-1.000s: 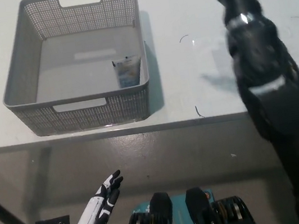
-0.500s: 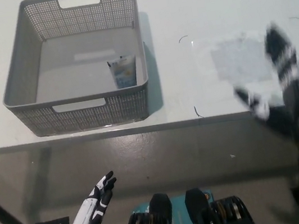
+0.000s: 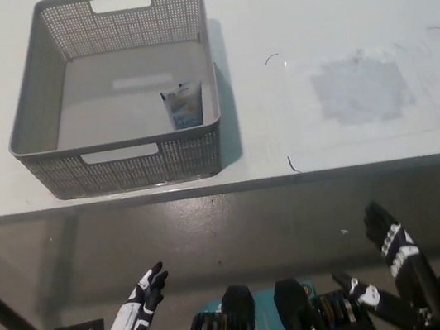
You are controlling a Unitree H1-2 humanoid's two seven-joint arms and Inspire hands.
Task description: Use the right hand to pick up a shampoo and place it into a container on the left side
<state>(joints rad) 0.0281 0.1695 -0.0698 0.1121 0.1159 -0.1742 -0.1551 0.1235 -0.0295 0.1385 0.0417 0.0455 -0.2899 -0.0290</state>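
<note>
Grey mesh container [image 3: 48,134] on the bench [image 3: 329,5] holds the shampoo [image 3: 185,105]; right hand [image 3: 393,251] and left hand [image 3: 144,292] hang below, fingers spread, empty

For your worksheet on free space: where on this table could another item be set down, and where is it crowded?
Bare tabletop lies right of the grey basket, around the faint grey patch. In the basket, only the near right corner is crowded, by the shampoo sachet.

Shampoo [image 3: 185,105] inside grey basket [image 3: 37,118]
</note>
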